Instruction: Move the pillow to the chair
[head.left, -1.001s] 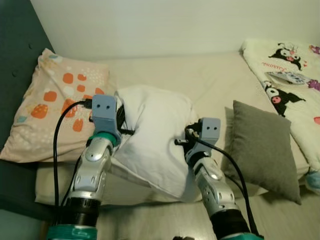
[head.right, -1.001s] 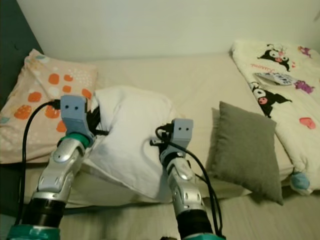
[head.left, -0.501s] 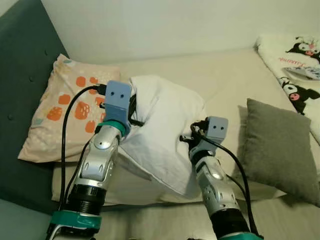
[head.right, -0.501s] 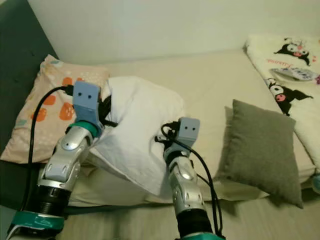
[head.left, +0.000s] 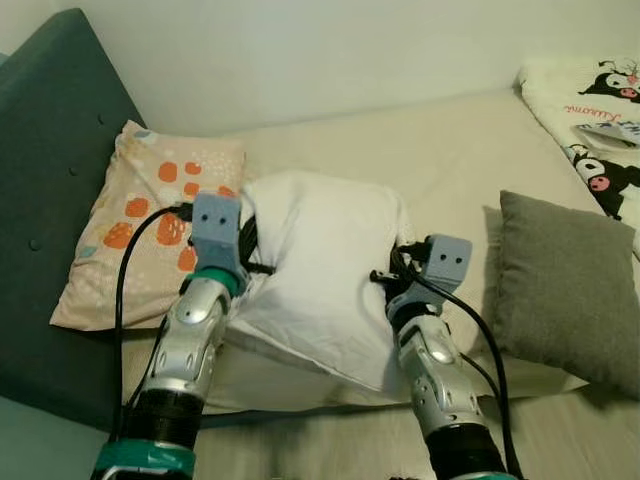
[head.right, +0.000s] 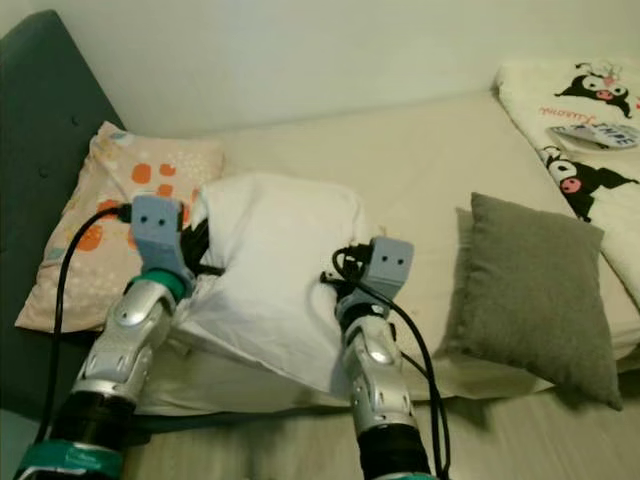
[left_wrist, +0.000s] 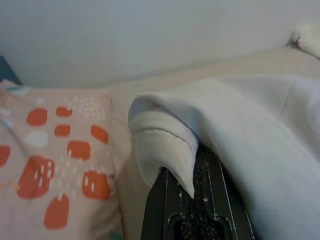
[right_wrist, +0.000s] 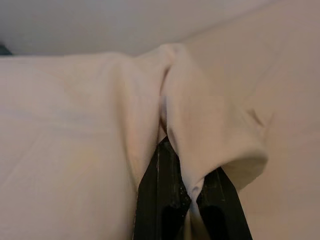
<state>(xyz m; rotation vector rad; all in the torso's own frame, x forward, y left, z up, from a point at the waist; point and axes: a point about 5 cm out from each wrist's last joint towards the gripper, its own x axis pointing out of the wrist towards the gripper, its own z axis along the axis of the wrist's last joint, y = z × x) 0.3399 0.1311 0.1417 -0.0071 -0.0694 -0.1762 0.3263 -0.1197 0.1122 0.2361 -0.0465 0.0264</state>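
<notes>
A plump white pillow (head.left: 322, 270) is held above the bed between my two arms. My left gripper (head.left: 247, 262) is shut on its left edge; in the left wrist view a fold of white cloth (left_wrist: 165, 145) is pinched between the black fingers (left_wrist: 165, 210). My right gripper (head.left: 392, 276) is shut on the pillow's right edge, and the right wrist view has white fabric (right_wrist: 200, 135) bunched between its fingers (right_wrist: 160, 195). No chair can be made out.
A peach pillow with orange spots (head.left: 140, 220) leans on the dark teal headboard (head.left: 50, 180) at the left. A grey cushion (head.left: 570, 285) lies at the right, a cartoon-print blanket (head.left: 590, 110) beyond it. The beige bed sheet (head.left: 440, 160) stretches to the pale wall.
The whole picture has shifted, so the camera moved. Both arms with the white pillow have stayed at about the same raised height; both grips on it hold as before.
</notes>
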